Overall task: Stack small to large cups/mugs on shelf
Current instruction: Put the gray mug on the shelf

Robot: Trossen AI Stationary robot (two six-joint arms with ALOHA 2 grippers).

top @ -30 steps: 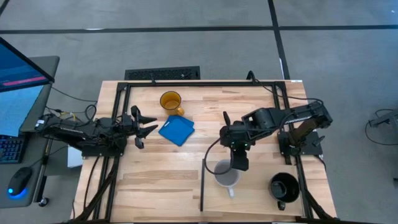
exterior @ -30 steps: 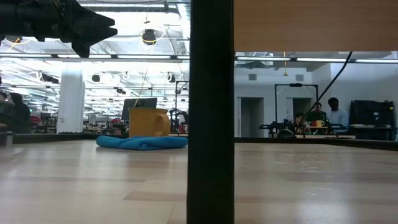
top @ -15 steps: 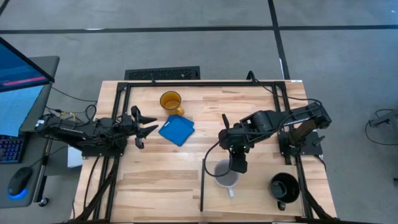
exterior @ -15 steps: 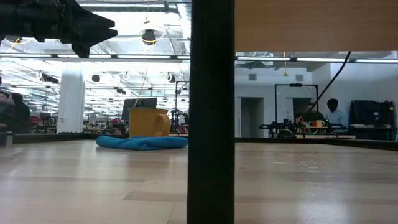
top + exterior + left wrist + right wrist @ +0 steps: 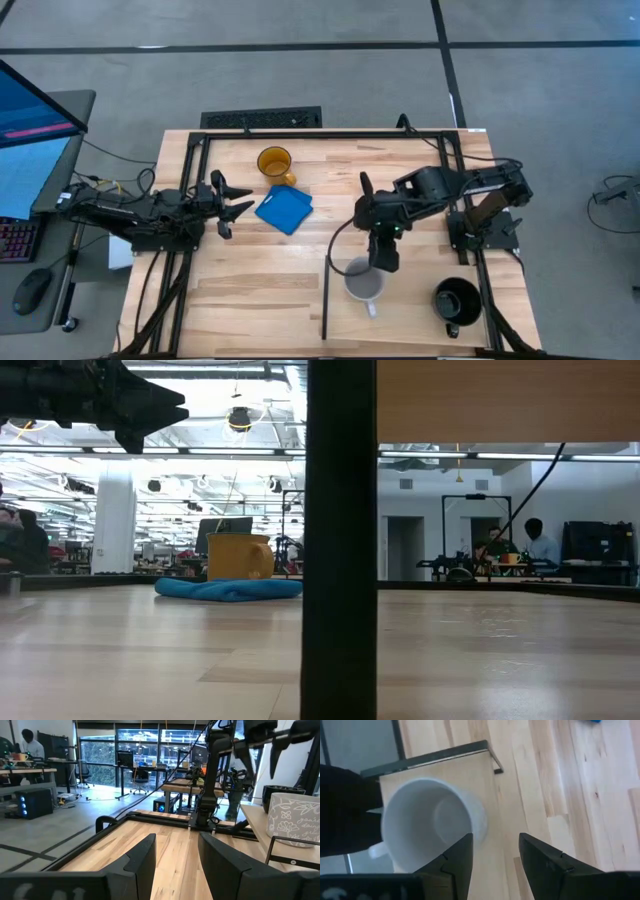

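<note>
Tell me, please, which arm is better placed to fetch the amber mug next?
Probably the left. Its open gripper hangs beside the blue cloth, near the amber mug. The right gripper, also open, is over the white mug on the shelf.

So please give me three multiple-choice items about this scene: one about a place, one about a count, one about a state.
1. Where is the amber mug?
A. on the shelf
B. beside the blue square
C. in a gripper

2. How many mugs stand on the shelf?
A. one
B. two
C. three

3. The right gripper is:
A. shut on the white mug
B. shut on the black mug
C. open above the white mug

Key: 1 B, it stands just behind the square. 2 B, white and black mug. 3 C, the wrist view shows parted fingers holding nothing.
</note>
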